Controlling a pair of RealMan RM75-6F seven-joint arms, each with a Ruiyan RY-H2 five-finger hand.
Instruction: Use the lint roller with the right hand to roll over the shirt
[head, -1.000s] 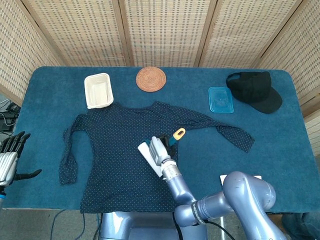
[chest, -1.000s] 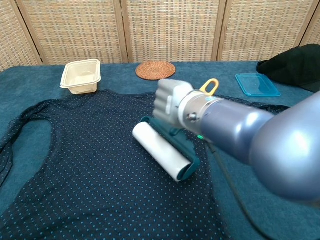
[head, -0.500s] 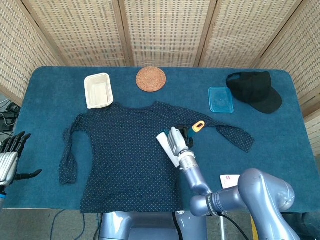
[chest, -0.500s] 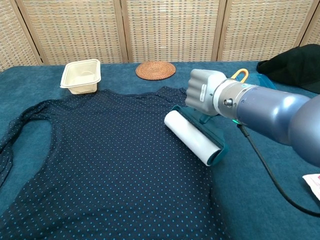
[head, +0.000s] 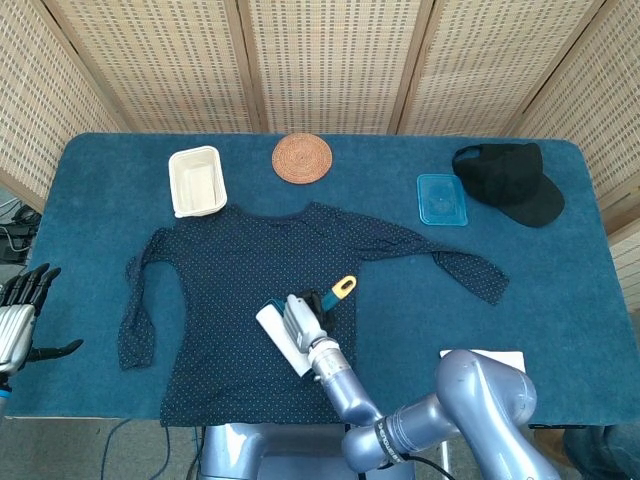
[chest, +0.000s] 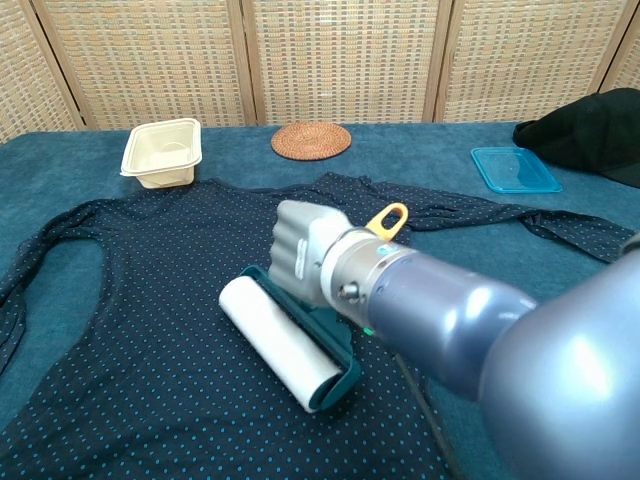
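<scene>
The right hand (chest: 300, 243) is holding the lint roller (chest: 283, 343) with its fingers closed around the handle, and the white roll is lying on the lower middle of the shirt (head: 230, 290). To roll well, I think it is needing even downward pressure and straight strokes, so the cloth is not bunching. The roll is sitting just below the fingers, toward the hem.

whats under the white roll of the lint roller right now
The dotted navy shirt lies under the lint roller, which the right hand grips. The fabric directly beneath the roll is covered, so its contact cannot be confirmed.
</scene>
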